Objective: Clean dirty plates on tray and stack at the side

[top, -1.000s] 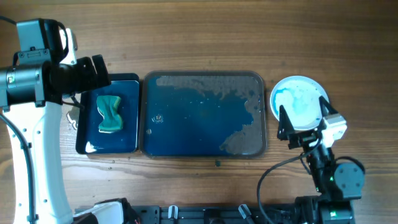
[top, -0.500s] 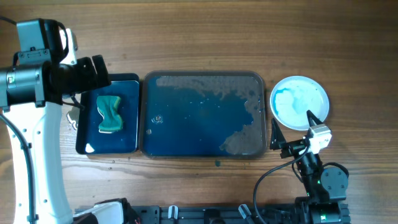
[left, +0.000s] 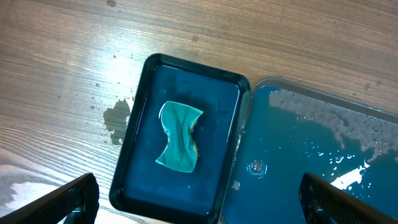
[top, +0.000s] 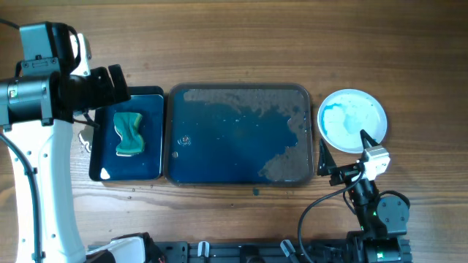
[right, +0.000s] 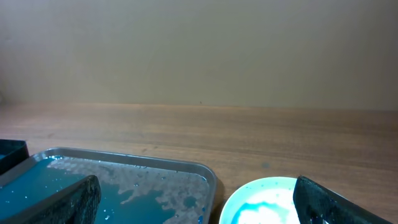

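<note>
The wooden tabletop [top: 241, 44] carries everything here, and the tray [top: 234, 139] at its middle holds no plate, only blue water and patches of suds; a knock to its rim would likely slop that water onto the wood. Just left of it, rims nearly touching, sits the smaller black tray [top: 153, 139]. The plates [top: 352, 120] lie on the wood just right of the big tray; from above only one white disc shows, so how many are stacked I cannot tell. Its face shows a wide teal smear, so the main risk is that the stack gets counted as done while the top plate is dirty. The right end effector [top: 344, 152] is held well above the table just beside the stack's near edge with its fingers spread wide and nothing between them; a careless swing down from there could clip the rim and shove or scatter the stack. The left end effector [left: 200, 200] hangs above the small tray, fingers likewise spread and empty. The green sponge [top: 129, 134] rests in that tray, ungripped, and a wet patch [left: 116, 118] beside it could let things slide
</note>
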Controlling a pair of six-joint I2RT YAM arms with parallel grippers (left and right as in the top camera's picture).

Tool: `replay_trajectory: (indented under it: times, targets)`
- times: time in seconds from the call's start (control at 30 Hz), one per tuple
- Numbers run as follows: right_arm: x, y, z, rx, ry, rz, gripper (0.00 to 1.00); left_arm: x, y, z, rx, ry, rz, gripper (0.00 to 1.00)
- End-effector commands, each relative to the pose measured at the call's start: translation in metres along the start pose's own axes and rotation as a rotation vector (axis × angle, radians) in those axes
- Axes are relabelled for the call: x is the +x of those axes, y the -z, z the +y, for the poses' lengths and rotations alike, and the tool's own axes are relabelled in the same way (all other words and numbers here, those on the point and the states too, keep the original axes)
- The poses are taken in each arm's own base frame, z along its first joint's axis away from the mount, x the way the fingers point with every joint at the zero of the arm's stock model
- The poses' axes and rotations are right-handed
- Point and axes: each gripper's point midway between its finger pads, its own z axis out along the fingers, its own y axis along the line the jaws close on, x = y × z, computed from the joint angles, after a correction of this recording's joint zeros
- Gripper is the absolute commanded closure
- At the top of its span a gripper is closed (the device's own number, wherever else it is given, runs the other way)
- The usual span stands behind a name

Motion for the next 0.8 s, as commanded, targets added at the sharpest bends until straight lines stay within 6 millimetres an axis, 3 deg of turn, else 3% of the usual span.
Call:
replay_trajectory:
  times: [0.0,0.2,0.27,0.4,0.47,0.77]
  targets:
    - [-0.003,0.001,-0.002,0.014,-0.013,-0.016,0.0,-0.001,0.002,-0.001,0.005,0.014,-0.008,0.0]
    - [-0.003,0.001,-0.002,0.014,-0.012,-0.016,0.0,-0.001,0.008,0.0,0.006,0.014,-0.025,0.0]
    - [-0.003,0.001,-0.002,0.014,-0.013,-0.016,0.0,0.0,0.021,0.002,-0.001,0.013,-0.062,0.0]
    - [-0.003,0.001,-0.002,0.014,-0.012,-0.016,0.0,0.021,0.057,0.001,0.027,0.0,-0.178,0.0]
    - [-0.003,0.001,-0.002,0.014,-0.013,-0.016,0.0,0.022,0.062,0.0,0.052,0.004,-0.299,0.0]
    - [-0.003,0.001,-0.002,0.014,-0.012,-0.016,0.0,0.065,0.018,-0.023,0.218,-0.039,-0.769,0.0]
